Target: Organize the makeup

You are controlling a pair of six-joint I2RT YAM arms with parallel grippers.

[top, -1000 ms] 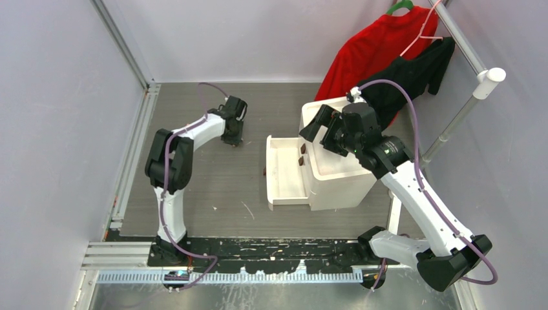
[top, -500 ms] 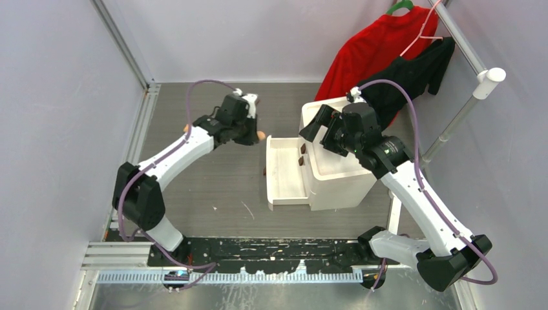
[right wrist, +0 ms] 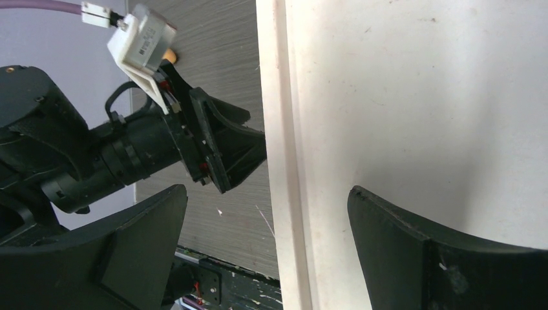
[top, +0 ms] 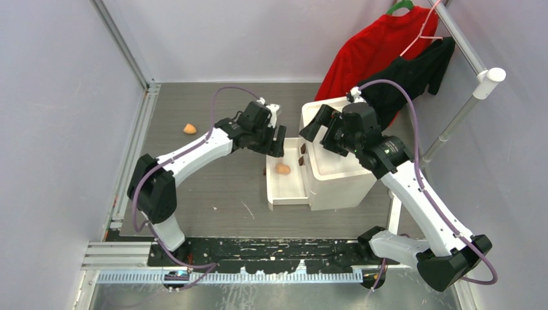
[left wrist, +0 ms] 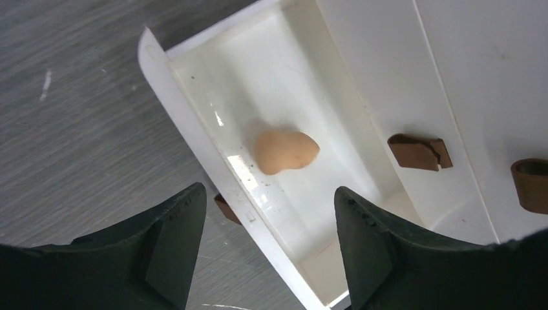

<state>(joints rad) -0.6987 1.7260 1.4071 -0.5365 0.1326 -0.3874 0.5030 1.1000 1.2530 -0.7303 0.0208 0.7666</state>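
Note:
A peach-orange makeup sponge (left wrist: 284,150) lies loose on the floor of the pulled-out white drawer (left wrist: 200,132); from above the sponge (top: 283,168) sits in the drawer's (top: 269,184) far half. My left gripper (left wrist: 268,197) hovers open over the drawer's front rim with nothing between its fingers, and from above this gripper (top: 276,141) is just behind the sponge. A second orange sponge (top: 189,128) rests on the table at the back left. My right gripper (top: 321,131) hangs open over the white cabinet's top (right wrist: 420,97), holding nothing.
The white cabinet (top: 342,177) stands right of centre, with brown strap handles (left wrist: 419,152) on its drawer fronts. Red (top: 375,48) and black (top: 413,74) clothes hang on a rack (top: 465,110) at the back right. My left gripper (right wrist: 220,142) shows in the right wrist view.
My left arm swung from the back left to the open drawer carrying a sponge, then its jaws opened and the sponge dropped into the drawer. The right arm stayed still.

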